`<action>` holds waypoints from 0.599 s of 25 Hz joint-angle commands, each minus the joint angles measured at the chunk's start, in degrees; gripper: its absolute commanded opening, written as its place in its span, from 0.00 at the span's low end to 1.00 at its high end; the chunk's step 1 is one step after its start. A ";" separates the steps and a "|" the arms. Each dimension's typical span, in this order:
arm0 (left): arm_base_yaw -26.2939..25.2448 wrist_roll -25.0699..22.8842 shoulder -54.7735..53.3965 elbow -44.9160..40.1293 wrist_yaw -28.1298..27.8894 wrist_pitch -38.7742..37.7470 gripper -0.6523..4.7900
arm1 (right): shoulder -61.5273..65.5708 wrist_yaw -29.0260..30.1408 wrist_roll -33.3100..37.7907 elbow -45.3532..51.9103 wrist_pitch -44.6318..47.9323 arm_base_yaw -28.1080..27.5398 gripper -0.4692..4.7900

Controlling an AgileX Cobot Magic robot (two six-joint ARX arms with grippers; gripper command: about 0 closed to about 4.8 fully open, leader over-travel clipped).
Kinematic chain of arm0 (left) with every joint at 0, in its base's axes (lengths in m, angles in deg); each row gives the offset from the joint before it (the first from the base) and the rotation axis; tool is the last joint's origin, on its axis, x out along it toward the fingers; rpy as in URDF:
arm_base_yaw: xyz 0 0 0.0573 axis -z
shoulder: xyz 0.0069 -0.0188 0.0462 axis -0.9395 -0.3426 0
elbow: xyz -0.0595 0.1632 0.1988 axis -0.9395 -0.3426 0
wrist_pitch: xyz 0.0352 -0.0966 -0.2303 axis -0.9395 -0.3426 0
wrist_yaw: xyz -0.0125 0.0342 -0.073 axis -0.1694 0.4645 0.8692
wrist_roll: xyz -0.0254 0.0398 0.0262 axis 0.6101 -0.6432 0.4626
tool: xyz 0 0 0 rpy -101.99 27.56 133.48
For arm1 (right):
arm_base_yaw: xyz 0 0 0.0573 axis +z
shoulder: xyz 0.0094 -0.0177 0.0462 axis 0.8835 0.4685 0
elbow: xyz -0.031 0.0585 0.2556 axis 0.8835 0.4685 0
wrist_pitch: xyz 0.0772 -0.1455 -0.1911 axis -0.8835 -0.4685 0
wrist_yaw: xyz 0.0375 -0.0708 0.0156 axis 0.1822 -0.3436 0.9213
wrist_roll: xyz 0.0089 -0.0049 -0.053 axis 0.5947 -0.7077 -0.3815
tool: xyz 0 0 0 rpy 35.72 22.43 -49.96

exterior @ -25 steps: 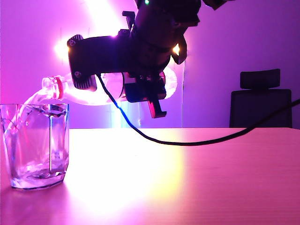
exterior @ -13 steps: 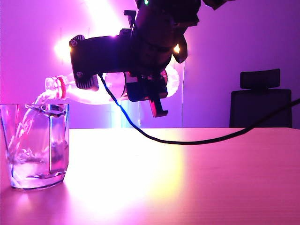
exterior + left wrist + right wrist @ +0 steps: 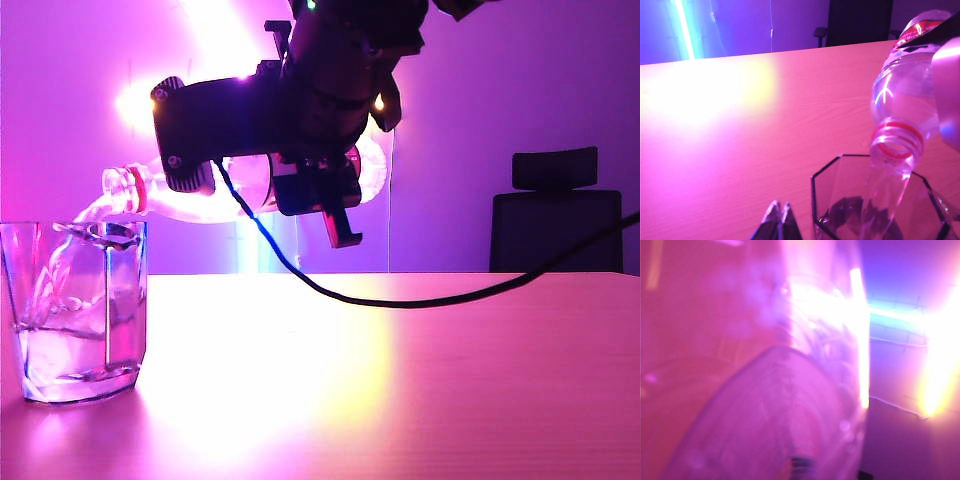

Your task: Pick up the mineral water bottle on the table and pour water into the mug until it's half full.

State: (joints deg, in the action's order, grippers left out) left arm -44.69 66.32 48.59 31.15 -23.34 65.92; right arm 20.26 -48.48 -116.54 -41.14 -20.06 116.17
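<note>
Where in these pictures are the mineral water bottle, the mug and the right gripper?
mineral water bottle point(image 3: 132, 187): exterior view, red neck ring.
mug point(image 3: 75, 345): exterior view, glass side wall.
right gripper point(image 3: 318, 192): exterior view, clamped round the bottle's body.

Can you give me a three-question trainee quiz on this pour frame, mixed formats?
1. True or false: the mineral water bottle stands upright on the table.
2. Where does the water leaving the bottle's mouth land? A) on the table B) in the mug C) on the cable
3. Fill in: in the exterior view, the water surface in the mug sits at roughly ___ of the mug's height.

Key
1. False: the right gripper holds it tipped, mouth toward the mug. The left gripper rests shut beside the mug.
2. B
3. Half, or slightly under.
</note>
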 commanded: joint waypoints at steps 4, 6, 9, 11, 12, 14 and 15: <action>0.04 0.15 -0.09 0.22 0.11 0.55 0.12 | -0.57 -0.09 6.49 -0.52 2.03 0.07 0.49; 0.04 0.15 -0.09 0.22 0.11 0.55 0.12 | -0.57 -0.11 8.28 -0.52 1.66 0.07 0.49; 0.04 0.15 -0.09 0.22 0.11 0.55 0.12 | -0.57 -0.11 11.89 -0.55 0.31 0.04 0.49; 0.04 0.15 -0.09 0.22 0.11 0.55 0.12 | -0.57 -0.09 16.17 -0.55 -0.70 0.07 0.49; 0.04 0.15 -0.09 0.22 0.11 0.57 0.12 | -0.59 -0.09 18.73 -0.52 -1.18 0.07 0.49; 0.04 0.15 -0.09 0.22 0.11 0.55 0.12 | -0.59 -0.09 22.75 -0.55 -2.19 0.09 0.49; 0.04 0.15 -0.09 0.22 0.11 0.57 0.12 | -0.61 -0.09 24.57 -0.52 -2.32 0.09 0.49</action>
State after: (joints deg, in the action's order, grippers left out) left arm -44.71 66.32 48.59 31.15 -23.34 65.92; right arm 20.26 -48.46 -96.76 -41.14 -23.43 116.15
